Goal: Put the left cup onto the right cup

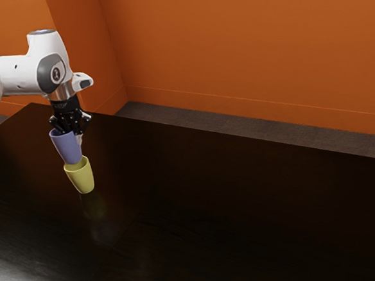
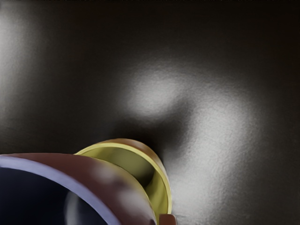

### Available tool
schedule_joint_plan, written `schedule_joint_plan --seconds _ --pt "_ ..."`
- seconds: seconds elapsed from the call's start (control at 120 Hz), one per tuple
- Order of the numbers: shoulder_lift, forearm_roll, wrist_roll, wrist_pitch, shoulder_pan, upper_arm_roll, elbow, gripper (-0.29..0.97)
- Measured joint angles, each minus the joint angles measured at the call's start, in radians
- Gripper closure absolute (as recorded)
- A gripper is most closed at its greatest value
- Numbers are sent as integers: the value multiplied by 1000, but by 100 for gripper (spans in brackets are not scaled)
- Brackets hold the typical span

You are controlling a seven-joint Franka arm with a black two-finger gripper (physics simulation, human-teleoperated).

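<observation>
Purple cup (image 2: pixel 56 178) sits right up against the wrist cam, blurry and cut off at the edge, with the mouth of the yellow cup (image 2: pixel 140 164) just past it. From the side, the tool (image 1: pixel 70 126) is clamped on the rim of the purple cup (image 1: pixel 67 147), whose base looks to be right around the mouth of the yellow cup (image 1: pixel 80 177) on the counter (image 1: pixel 244 207). Can't tell if it's in at all yet. Loads of open dark counter toward the exterior view's right, orange wall (image 1: pixel 245 40) behind.
</observation>
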Motion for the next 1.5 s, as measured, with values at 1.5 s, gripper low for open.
schedule_joint_plan --seconds 1.5 --pt "32 -9 1 33 -3 -3 -15 78"
